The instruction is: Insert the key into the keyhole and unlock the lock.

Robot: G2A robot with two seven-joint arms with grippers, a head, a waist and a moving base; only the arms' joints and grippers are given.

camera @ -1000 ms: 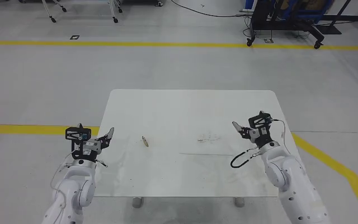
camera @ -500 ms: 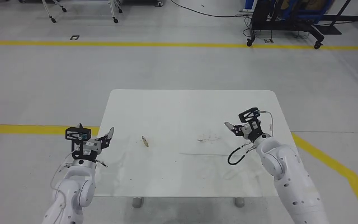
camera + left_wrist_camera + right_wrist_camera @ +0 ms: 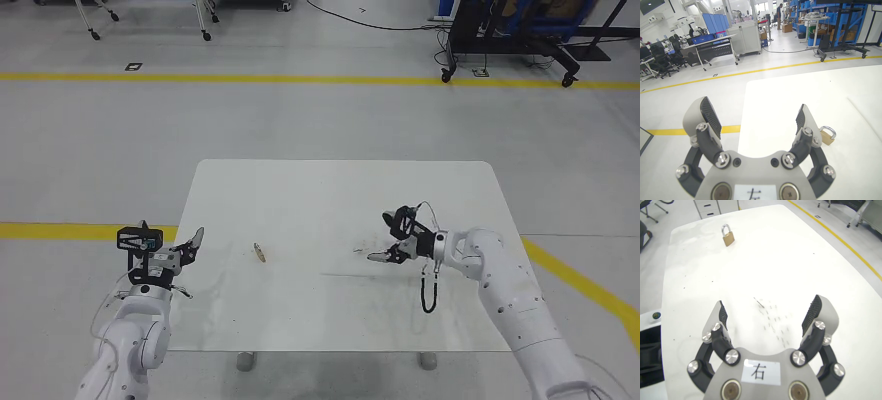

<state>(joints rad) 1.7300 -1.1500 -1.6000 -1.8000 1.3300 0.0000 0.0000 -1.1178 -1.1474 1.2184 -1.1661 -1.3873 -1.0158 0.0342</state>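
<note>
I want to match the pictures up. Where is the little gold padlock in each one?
Top view: the padlock lies on the white table, near the left tool.
Left wrist view: the padlock is right beside one finger of the left tool.
Right wrist view: the padlock is far across the table, beyond the right tool.
Shared landmark: the white table's edge.

Wears smooth, rounded white shells on the left arm (image 3: 135,335) and the right arm (image 3: 505,295). Carries a thin black cable (image 3: 425,298) in a loop at the right one. Ends in a left gripper (image 3: 753,106) and a right gripper (image 3: 768,302) of the same make: grey metal base plate (image 3: 753,170), black linkage (image 3: 706,140), pale grey fingers (image 3: 690,117) with black ribbed pads (image 3: 710,115). Shows round silver screws (image 3: 722,158) at the joints, and a white label (image 3: 761,373) with one black character on each plate.
</note>
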